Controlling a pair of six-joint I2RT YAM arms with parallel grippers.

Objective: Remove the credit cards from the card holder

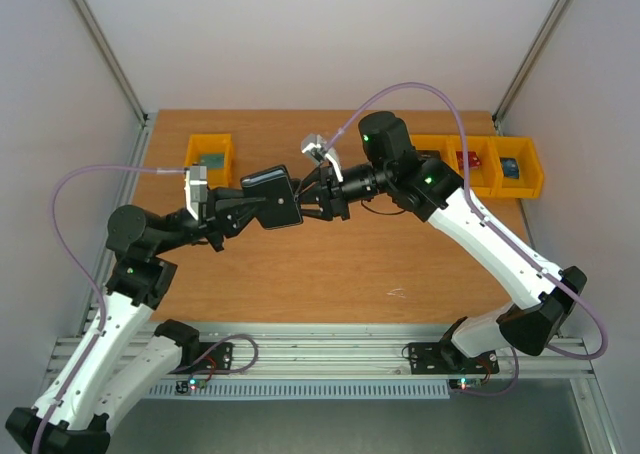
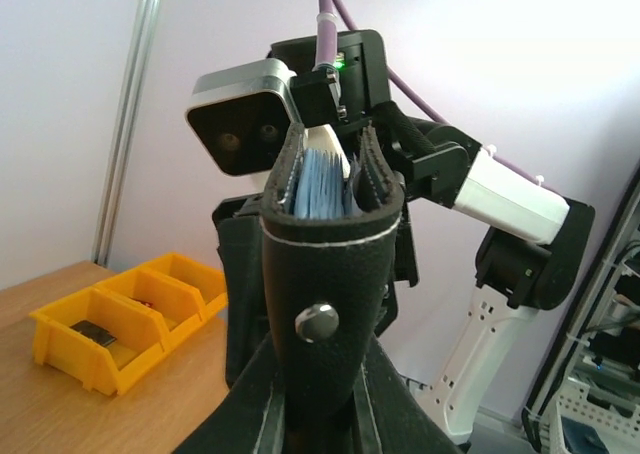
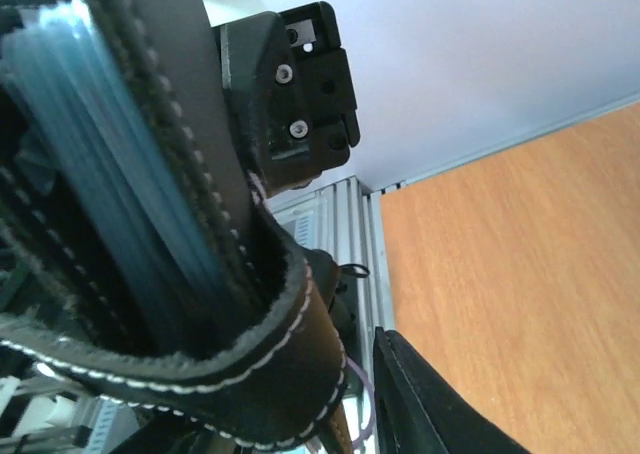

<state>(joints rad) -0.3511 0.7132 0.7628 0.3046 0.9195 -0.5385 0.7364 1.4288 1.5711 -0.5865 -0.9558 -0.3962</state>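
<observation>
The card holder (image 1: 272, 198), a black folding wallet, is held in the air over the table's middle. My left gripper (image 1: 243, 210) is shut on its lower end; in the left wrist view (image 2: 320, 399) the closing tab with a metal snap (image 2: 317, 322) faces the camera. The blue-grey pockets (image 2: 322, 186) show at the wallet's open top. My right gripper (image 1: 322, 196) is at the wallet's other end with its jaws spread. In the right wrist view the pockets (image 3: 110, 164) fill the left and one finger (image 3: 440, 404) stands apart from the wallet. No credit card shows.
A yellow bin (image 1: 210, 158) stands at the back left of the wooden table (image 1: 300, 274). A row of yellow bins (image 1: 495, 166) stands at the back right, with small red and dark items inside. The bins also show in the left wrist view (image 2: 120, 324).
</observation>
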